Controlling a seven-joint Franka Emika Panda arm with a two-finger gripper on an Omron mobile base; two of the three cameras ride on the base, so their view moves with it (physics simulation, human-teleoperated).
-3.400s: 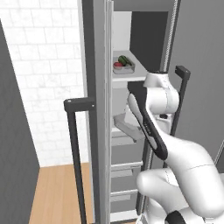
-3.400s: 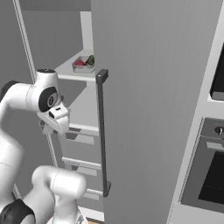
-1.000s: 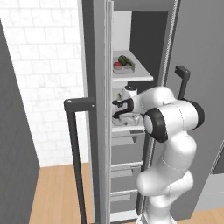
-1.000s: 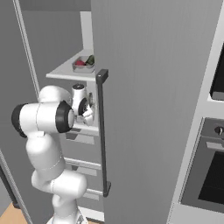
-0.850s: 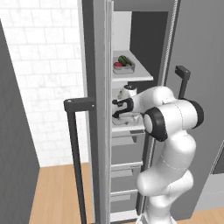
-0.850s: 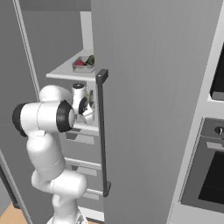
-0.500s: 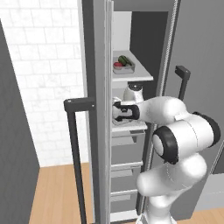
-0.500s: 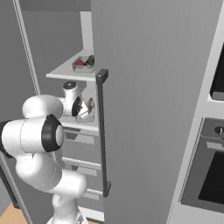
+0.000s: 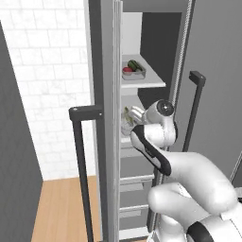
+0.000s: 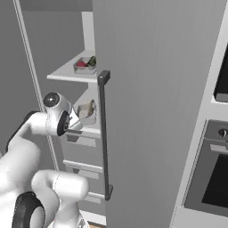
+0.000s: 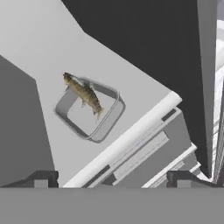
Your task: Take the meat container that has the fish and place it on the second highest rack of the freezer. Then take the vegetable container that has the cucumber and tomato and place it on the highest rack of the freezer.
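- Freezer [image 9: 106,142] is open ahead of me, tall grey cabinet; its door [image 10: 156,111] with a dark vertical handle [image 10: 104,133] stands just to the right of my gripper in the right base view.
- White brick wall [image 9: 47,71] and wood floor [image 9: 61,208] lie off to the left of the arm; an oven front [image 10: 213,173] is far right, cut off by the frame edge.
- Second highest rack [image 11: 48,57] is the pale flat shelf straight out in front of the gripper [image 11: 111,177], with drawer fronts stepping down below its front lip.
- Meat container [image 11: 89,109] sits flat on that rack, ahead of the fingertips and a bit left in the hand view, apart from them.
- Fish [image 11: 83,92] lies across the container with its long axis diagonal, one end poking past the far-left rim, the other end toward the container's middle. Can't tell head from tail.
- Vegetable container [image 9: 133,70] rests on the highest rack [image 9: 146,84], one level above the gripper; the red and green contents are too small to sort out.
- Gripper fingers are spread wide, tips near opposite sides of the hand view, nothing between them.
- From the left base view the fish container is mostly hidden behind the door frame and my wrist.
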